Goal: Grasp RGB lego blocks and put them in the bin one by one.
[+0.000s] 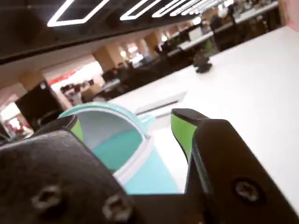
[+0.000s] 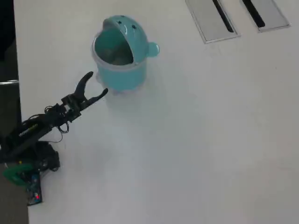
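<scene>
Overhead view: one teal bin (image 2: 122,70) standing upright on the white table (image 2: 196,140), toward the upper left, lid swung back with small dark dots on its dome and one round knob (image 2: 153,48) on its right side. Opening facing up and toward the arm; interior showing something greyish, too blurred to name. Zero lego blocks countable on the table surface in either view. One gripper (image 2: 96,84) just left of and below the bin, near its base, jaws spread apart with nothing between them, two dark fingers pointing up and right. One black arm (image 2: 37,128) running down-left to its base (image 2: 28,172) at the table's left edge. Two grey recessed panels (image 2: 212,21) at the top, well apart from the bin.

Wrist view: same bin (image 1: 135,154) seen between two green-padded fingers (image 1: 180,128), rim pale, inside teal. One small dark object (image 1: 202,63) far off on the table, unclear what.
</scene>
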